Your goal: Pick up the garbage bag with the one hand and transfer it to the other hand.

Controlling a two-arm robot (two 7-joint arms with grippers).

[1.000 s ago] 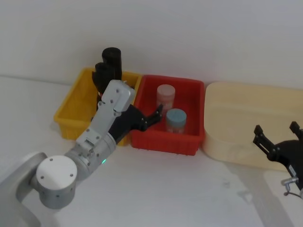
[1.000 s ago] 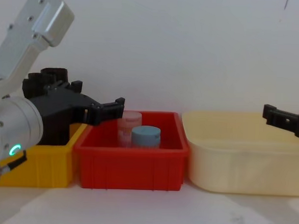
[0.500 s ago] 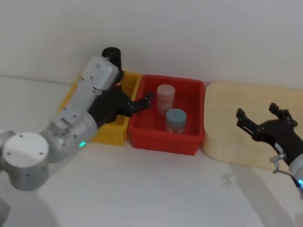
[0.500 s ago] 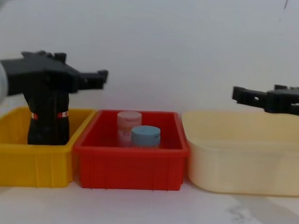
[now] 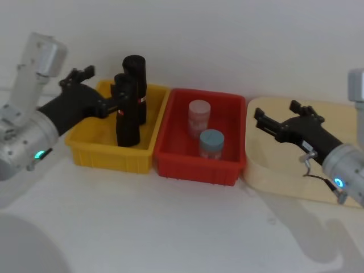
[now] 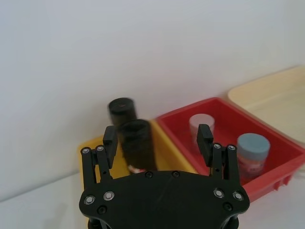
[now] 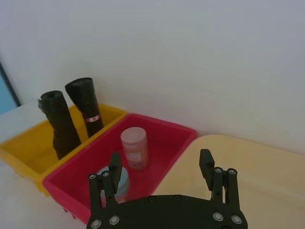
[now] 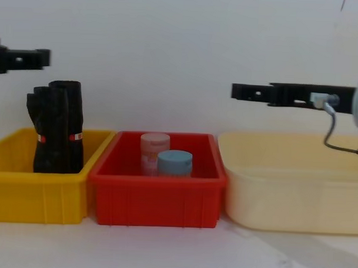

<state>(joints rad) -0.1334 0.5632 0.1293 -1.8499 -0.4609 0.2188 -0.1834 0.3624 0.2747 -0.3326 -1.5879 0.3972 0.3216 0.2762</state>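
Note:
Two alike black garbage bag rolls stand upright in the yellow bin (image 5: pixel 108 158): a nearer one (image 5: pixel 126 114) and one behind it (image 5: pixel 135 79), each with a small red-and-white label. The teal-ringed left gripper (image 5: pixel 103 89) hovers open beside the rolls at top height, just to their left, touching neither. In the left wrist view its fingers (image 6: pixel 157 138) frame the nearer roll (image 6: pixel 138 145) from a distance. The blue-ringed right gripper (image 5: pixel 276 116) hangs open above the cream tub's left rim, fingers spread wide (image 7: pixel 160 163). From the chest, the rolls (image 8: pixel 58 127) stand below the left gripper (image 8: pixel 40 57).
A red bin (image 5: pixel 193 166) between the yellow bin and the cream tub (image 5: pixel 273 168) holds a pink jar (image 5: pixel 199 116) and a blue-lidded jar (image 5: pixel 211 143). A white wall is close behind the bins. Bare table lies in front.
The left arm swung up and left, from over the red bin to beside the rolls' tops. The right gripper rose and moved left over the tub's rim.

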